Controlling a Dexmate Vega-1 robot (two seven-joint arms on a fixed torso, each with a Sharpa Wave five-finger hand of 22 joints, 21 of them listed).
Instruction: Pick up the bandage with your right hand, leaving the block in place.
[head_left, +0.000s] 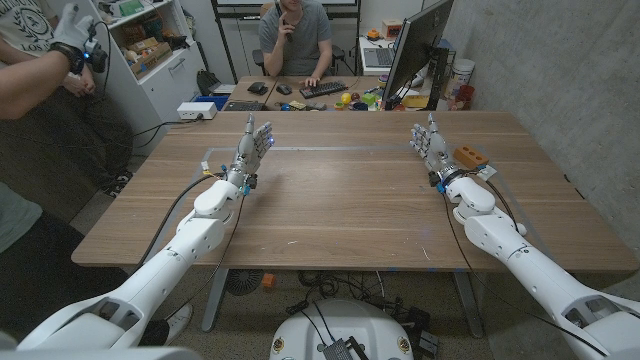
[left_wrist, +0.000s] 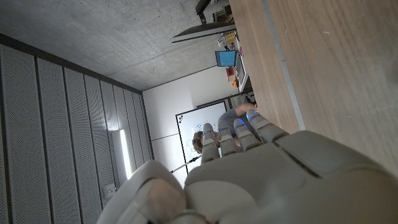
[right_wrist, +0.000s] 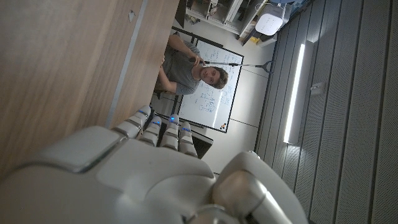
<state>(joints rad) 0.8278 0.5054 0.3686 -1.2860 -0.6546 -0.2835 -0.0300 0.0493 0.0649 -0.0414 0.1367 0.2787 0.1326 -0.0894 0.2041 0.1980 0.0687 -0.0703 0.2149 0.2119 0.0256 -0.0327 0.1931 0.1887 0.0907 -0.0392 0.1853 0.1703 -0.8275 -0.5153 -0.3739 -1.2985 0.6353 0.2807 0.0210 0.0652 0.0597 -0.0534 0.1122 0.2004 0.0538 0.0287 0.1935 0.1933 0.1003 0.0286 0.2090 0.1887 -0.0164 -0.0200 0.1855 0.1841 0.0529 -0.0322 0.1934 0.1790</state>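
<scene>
An orange block (head_left: 470, 157) with dark holes lies on the wooden table (head_left: 340, 200) near its far right side. My right hand (head_left: 430, 143) stands just to the left of the block, fingers spread and reaching away from me, holding nothing. It hides the patch of table right behind it. My left hand (head_left: 255, 143) stands the same way at the far left, fingers apart and empty. The left wrist view looks along the palm of my left hand (left_wrist: 267, 174), and the right wrist view along the palm of my right hand (right_wrist: 124, 180).
A thin tape line (head_left: 330, 150) runs across the far part of the table. Behind it a person (head_left: 295, 40) sits at a desk with a keyboard (head_left: 323, 89) and a monitor (head_left: 412, 45). Another person's gloved arm (head_left: 60, 55) shows at the far left by a shelf (head_left: 150, 40).
</scene>
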